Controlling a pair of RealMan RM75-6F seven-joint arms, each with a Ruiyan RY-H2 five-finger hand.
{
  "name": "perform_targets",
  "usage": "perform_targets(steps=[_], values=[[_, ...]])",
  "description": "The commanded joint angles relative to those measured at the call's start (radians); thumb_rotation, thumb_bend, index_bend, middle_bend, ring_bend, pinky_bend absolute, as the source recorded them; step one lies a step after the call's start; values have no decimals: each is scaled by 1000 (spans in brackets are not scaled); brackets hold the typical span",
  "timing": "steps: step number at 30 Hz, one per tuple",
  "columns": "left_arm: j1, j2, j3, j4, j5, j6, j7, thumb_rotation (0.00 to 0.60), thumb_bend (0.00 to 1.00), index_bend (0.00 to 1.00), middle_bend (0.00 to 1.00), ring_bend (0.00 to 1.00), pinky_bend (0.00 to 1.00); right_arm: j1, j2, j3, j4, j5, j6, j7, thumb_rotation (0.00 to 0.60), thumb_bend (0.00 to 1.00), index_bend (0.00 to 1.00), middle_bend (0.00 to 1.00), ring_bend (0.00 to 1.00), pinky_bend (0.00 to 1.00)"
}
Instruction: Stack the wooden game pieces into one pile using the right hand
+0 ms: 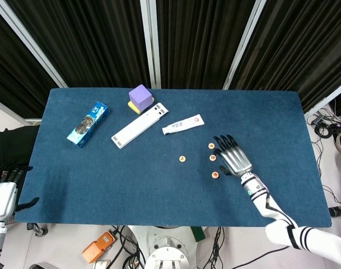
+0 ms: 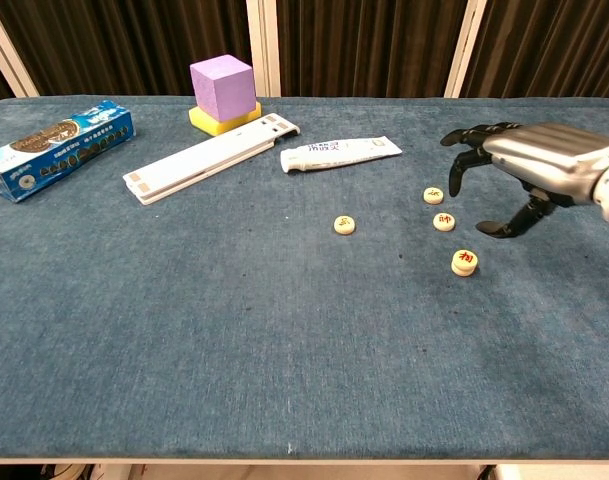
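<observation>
Wooden discs, pale with red or dark characters, lie on the blue cloth of the table (image 2: 234,330) to the right of centre. The nearest, the small pile (image 2: 465,262), looks thicker than the others and is probably two pieces deep, though the head view cannot confirm it. Just beyond it sits the middle piece (image 2: 444,221); a little further back is the far piece (image 2: 434,195); well to the left, alone, is the stray piece (image 2: 344,225).

The right hand (image 2: 529,165) hangs above the table to the right of the cluster, clear of every piece; its fingers (image 2: 464,160) are spread and curved downward, the thumb reaching towards the near side, and nothing is held. Seen from overhead, the hand (image 1: 233,158) lies just right of the middle piece, wrist towards the near right corner, forearm running off that way.

By my reading, the step in hand is the gap between one placing and the next pick: a pile is begun and three singles remain. The next move calls for bringing the hand down over the middle piece, the closest single, and pinching it by the rim between thumb and a finger; the pieces are thin and flat on soft cloth, so the fingertips must get low without nudging the pile beside it.

The left hand (image 1: 3,193) rests off the near left edge of the table, and it is open.
</observation>
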Motion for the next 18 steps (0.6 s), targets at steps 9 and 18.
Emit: perform_targets(steps=[9, 18], values=[[4, 7, 1, -13, -9, -3, 13, 600, 5, 205, 183, 123, 0, 93, -86, 28, 121, 116, -113, -76, 600, 431, 433, 105, 1, 101], [2, 7, 1, -14, -12, -7, 16, 600, 6, 205, 183, 123, 0, 101, -94, 14, 137, 113, -112, -39, 600, 431, 478, 106, 10, 107]])
